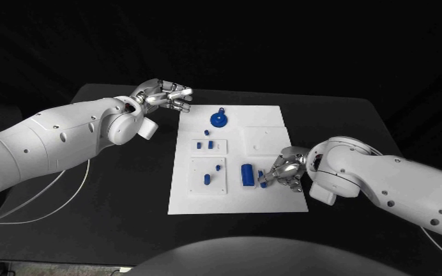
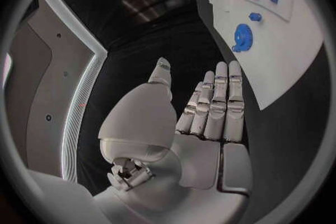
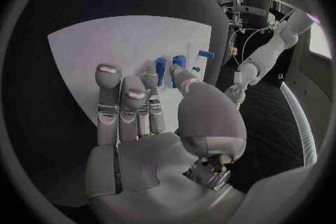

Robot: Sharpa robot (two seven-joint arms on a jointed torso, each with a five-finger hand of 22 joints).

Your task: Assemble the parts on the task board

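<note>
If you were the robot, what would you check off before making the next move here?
1. Right hand at a part: ok, it is over the small blue piece beside the blue cylinder.
2. Piece actually held: cannot tell.
3. Left hand out of the way: ok, off the task board, holding nothing.
4. Blue gear undisturbed: ok, lying on the board's far end.
5. Board flat on the table: ok.

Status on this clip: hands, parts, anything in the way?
Left hand open, off the task board. Right hand at a small blue part; grip unclear. Nothing blocking.
</note>
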